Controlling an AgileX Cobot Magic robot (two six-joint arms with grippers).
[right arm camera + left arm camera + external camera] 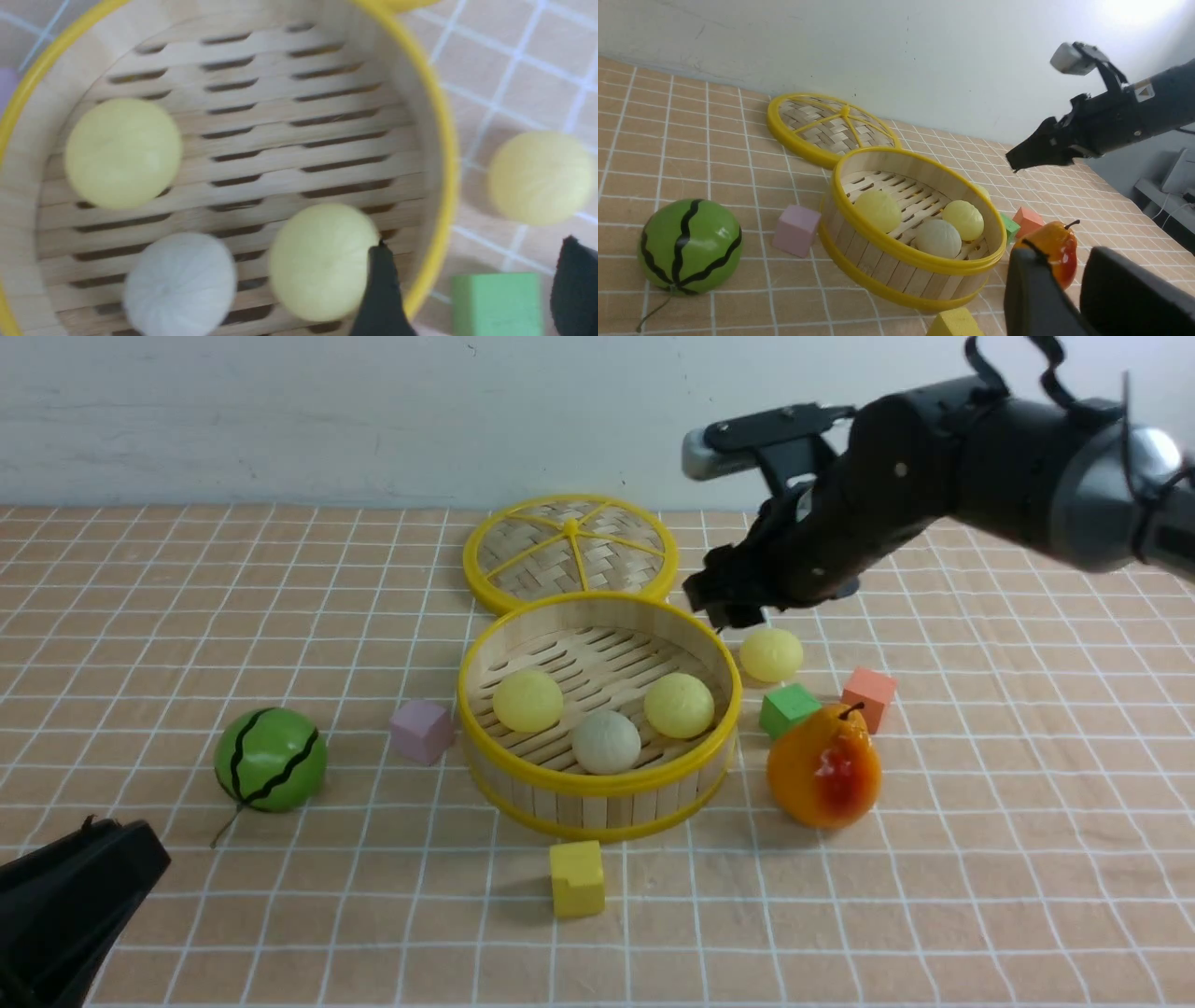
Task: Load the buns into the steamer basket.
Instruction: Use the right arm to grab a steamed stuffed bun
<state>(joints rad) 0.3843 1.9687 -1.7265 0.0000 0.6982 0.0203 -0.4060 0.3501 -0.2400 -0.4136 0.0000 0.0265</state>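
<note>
Bench [980, 859]: tan grid cloth, all items on it.

Steamer basket [597, 798]: centre of the bench, upright, uncovered. Its lid [569, 546] lies flat just behind it, at the far side, rims about touching.

My right claw [724, 611]: fingers spread wide apart, nothing between them. It hangs above the basket's far-right rim, pointing down and to the left.

My left claw [1069, 275]: raised at the near-left corner, well apart from the basket. Fingers stand apart, gripping nothing.

Pear [823, 765]: right of the basket, near side.

Buns: three lie on the basket's slatted floor. One pale yellow bun [527, 700] at the left, a second yellow bun [679, 705] at the right, and the off-white bun [607, 742] nearer, between them.

The fourth bun [771, 654], pale yellow, sits on the bench outside, just right of the basket's wall. It lies just beyond my right claw's tips, lower and to the right, not touched.

Green cube [789, 709]: just near of that bun.
</note>
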